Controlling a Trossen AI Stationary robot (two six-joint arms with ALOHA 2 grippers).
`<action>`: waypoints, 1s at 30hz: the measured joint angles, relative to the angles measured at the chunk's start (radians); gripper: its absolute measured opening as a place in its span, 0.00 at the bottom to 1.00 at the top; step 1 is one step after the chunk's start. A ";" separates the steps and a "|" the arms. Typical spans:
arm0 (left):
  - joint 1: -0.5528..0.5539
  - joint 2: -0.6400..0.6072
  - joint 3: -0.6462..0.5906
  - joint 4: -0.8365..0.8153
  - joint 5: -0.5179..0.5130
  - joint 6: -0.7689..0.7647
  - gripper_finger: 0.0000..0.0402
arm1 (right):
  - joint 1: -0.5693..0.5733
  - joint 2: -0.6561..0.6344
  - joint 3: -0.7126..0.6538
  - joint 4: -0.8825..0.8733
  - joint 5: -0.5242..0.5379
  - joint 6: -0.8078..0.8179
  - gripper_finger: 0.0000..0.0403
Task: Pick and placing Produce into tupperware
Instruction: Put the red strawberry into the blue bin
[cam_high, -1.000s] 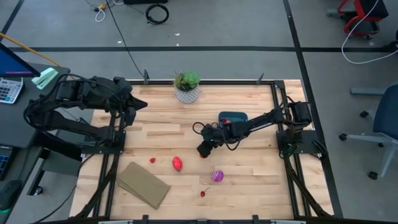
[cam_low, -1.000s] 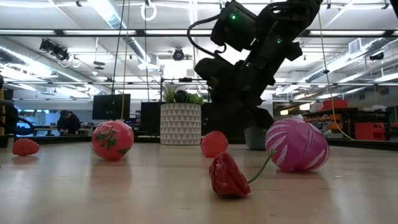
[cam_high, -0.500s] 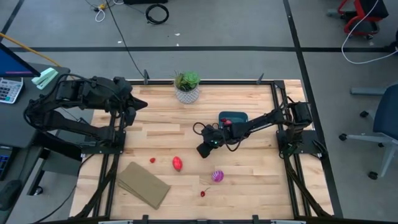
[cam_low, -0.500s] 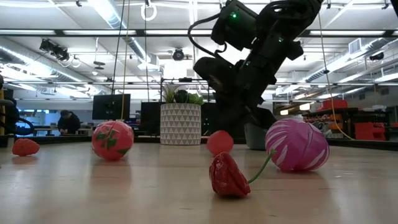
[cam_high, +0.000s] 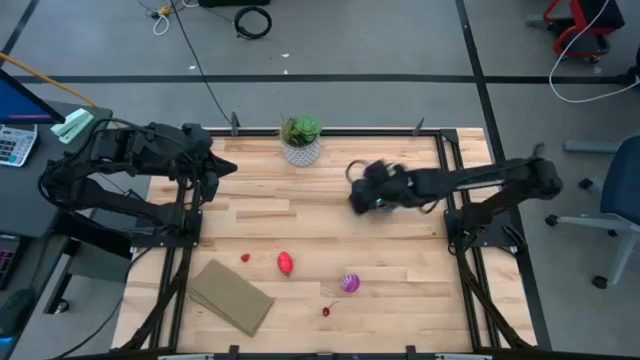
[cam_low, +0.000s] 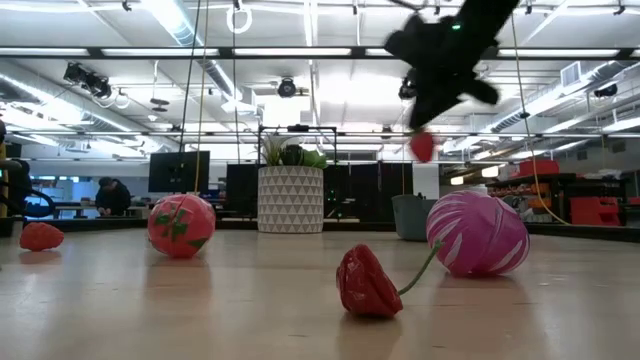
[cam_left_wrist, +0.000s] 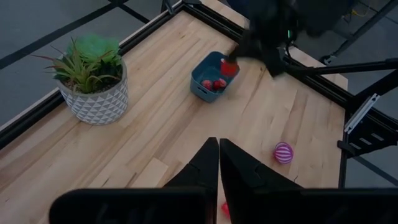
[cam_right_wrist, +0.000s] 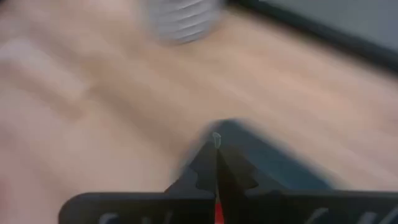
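Note:
The teal tupperware (cam_left_wrist: 210, 79) stands on the table's far right part with two red pieces in it. My right gripper (cam_low: 428, 125) hangs above it, shut on a small red produce piece (cam_low: 423, 147). More produce lies near the front: a red strawberry-like piece (cam_high: 285, 263), a tiny red one (cam_high: 245, 257), a purple-and-white striped ball (cam_high: 349, 283) and a cherry (cam_high: 326, 311). My left gripper (cam_left_wrist: 219, 163) waits shut at the far left, high over the table. My right gripper pinches the small red piece (cam_left_wrist: 230, 67) between its two fingertips, coming slantwise from above. The piece hangs below the fingers, lifted clear of the table, over the tupperware's rim. Which part of it the fingers have cannot be told through the blur.
A potted green plant (cam_high: 300, 140) stands at the far edge. A flat tan slab (cam_high: 230, 297) lies at the near left. Bare wood (cam_high: 300, 215) stretches between the plant and the loose produce.
My right gripper has shut on the small red piece on the table's middle, then risen and swung toward the far right, over the tupperware, tipping less steeply. The piece has left the table and now hangs in the air.

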 joint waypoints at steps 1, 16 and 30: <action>0.000 0.001 0.000 0.000 0.000 0.000 0.05 | -0.010 -0.032 0.000 -0.062 0.040 0.017 0.01; 0.000 0.002 0.000 0.013 -0.027 -0.001 0.05 | -0.071 0.000 0.000 -0.267 0.077 0.103 0.01; 0.000 0.002 0.000 0.012 -0.027 -0.001 0.03 | -0.081 0.234 0.000 -0.240 -0.013 0.105 0.01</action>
